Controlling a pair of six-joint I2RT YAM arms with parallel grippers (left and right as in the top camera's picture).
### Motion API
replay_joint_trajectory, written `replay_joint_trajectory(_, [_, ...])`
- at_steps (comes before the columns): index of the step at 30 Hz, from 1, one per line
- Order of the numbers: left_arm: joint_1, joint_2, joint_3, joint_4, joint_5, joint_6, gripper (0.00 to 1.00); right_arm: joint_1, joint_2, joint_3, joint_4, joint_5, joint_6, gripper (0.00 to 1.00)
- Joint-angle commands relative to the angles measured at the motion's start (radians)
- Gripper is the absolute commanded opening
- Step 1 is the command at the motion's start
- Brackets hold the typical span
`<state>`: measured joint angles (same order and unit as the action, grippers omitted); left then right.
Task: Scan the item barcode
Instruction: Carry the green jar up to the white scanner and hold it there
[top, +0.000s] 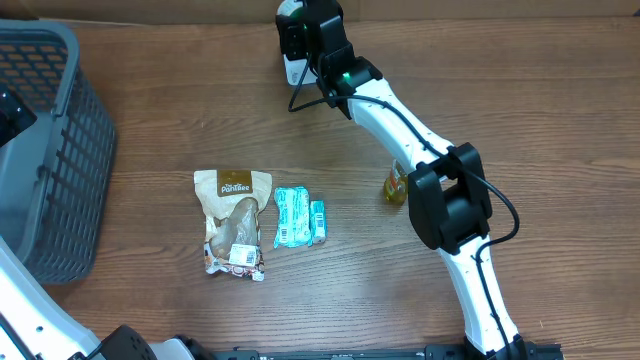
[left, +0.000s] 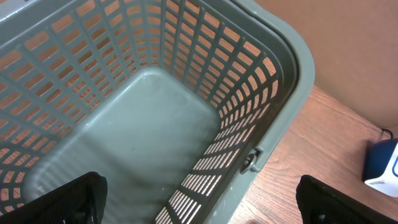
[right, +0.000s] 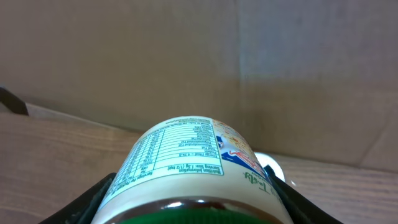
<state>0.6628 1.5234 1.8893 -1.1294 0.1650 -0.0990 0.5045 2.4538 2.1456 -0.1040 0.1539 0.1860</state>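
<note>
Pouch (top: 233, 220), basket (top: 85, 160), jar (right: 186, 155): one each.

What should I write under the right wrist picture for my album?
The right tool grips a jar, its nutrition label showing, with a plain brown wall behind.

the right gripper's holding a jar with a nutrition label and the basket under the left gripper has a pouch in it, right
Not quite: the basket is empty, as the left wrist view shows; the pouch lies on the table. The right gripper does hold the jar with the nutrition label.
</note>
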Motion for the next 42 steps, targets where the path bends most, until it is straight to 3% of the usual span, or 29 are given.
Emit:
replay_joint_trajectory(1, [-0.002, 0.006, -0.006, 0.003, 0.011, -0.006, 1.0, -0.001, 0.027, 0.018, 0.048, 0.003, -0.008, 0.21])
replay_joint_trajectory(24, [-0.002, 0.006, -0.006, 0.003, 0.011, -0.006, 1.0, -0.037, 0.142, 0.018, 0.291, 0.003, -0.008, 0.19])
replay_joint_trajectory(42, [-0.002, 0.006, -0.006, 0.003, 0.011, -0.006, 1.0, -0.037, 0.148, 0.018, 0.295, -0.036, -0.004, 0.23])
